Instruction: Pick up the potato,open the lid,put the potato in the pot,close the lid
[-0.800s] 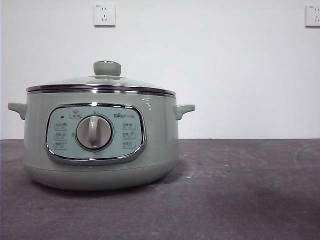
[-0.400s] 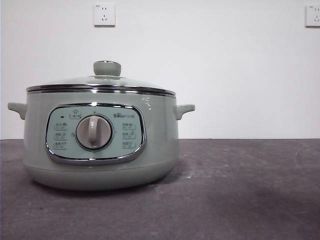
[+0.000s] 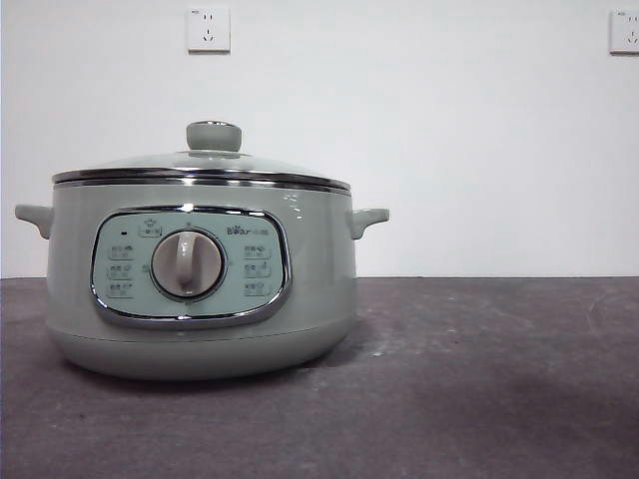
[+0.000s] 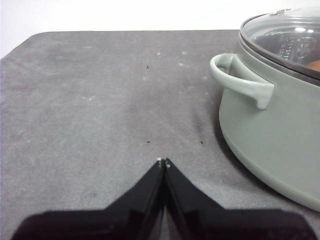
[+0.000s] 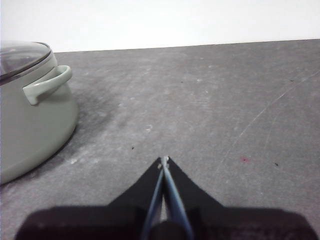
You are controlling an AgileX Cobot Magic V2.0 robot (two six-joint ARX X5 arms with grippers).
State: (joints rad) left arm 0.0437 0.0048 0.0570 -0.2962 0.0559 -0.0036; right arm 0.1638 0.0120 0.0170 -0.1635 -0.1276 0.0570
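The pale green pot (image 3: 319,269) stands on the grey table at the left of the front view. Its glass lid (image 3: 200,162) with the green knob (image 3: 214,136) rests shut on the rim. In the left wrist view, an orange-brown patch of the potato (image 4: 314,65) shows through the lid (image 4: 285,35), inside the pot (image 4: 270,135). My left gripper (image 4: 163,161) is shut and empty, low over the table, off to one side of the pot near a side handle. My right gripper (image 5: 164,160) is shut and empty on the pot's (image 5: 30,130) other side.
The grey table (image 3: 479,379) stretches bare to the right of the pot in the front view. A white wall with two sockets (image 3: 208,29) stands behind. The pot's side handles (image 4: 240,82) stick out toward each gripper.
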